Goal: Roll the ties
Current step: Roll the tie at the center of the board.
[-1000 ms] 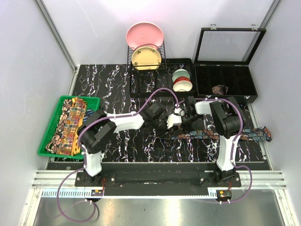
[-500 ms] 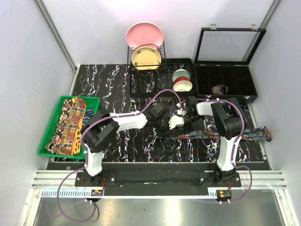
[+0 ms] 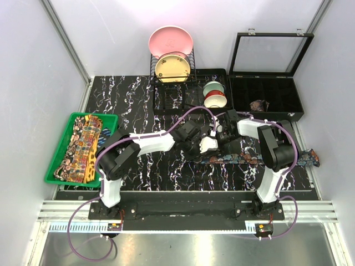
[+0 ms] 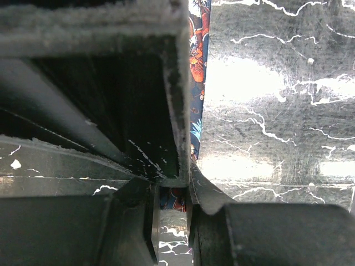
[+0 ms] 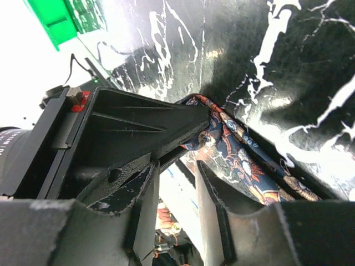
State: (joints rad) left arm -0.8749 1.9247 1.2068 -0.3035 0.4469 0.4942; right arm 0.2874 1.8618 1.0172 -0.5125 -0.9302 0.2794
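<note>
A dark blue tie [image 3: 249,159] with reddish motifs lies flat across the marble table towards the right edge. Its left end is lifted where both grippers meet. My left gripper [image 3: 204,145] is shut on that end, and patterned fabric fills the gap at its tips [image 4: 173,191]. The tie [image 4: 197,61] runs away along the table. My right gripper [image 3: 221,138] stands open [image 5: 177,166] with nothing between its fingers, and the tie [image 5: 238,149] drapes just beside its right finger. Yellow paisley ties [image 3: 83,147] lie in the green tray [image 3: 55,166]. A rolled brownish tie [image 3: 258,105] sits in the black case.
The black compartment case [image 3: 277,113] with its lid up stands at the back right. A dish rack [image 3: 172,77] holding a pink plate and a yellow plate is at the back centre, with stacked bowls [image 3: 214,95] beside it.
My right gripper has opened and let go of the tie end. My left gripper has closed onto that end. Both have shifted slightly to the right.
</note>
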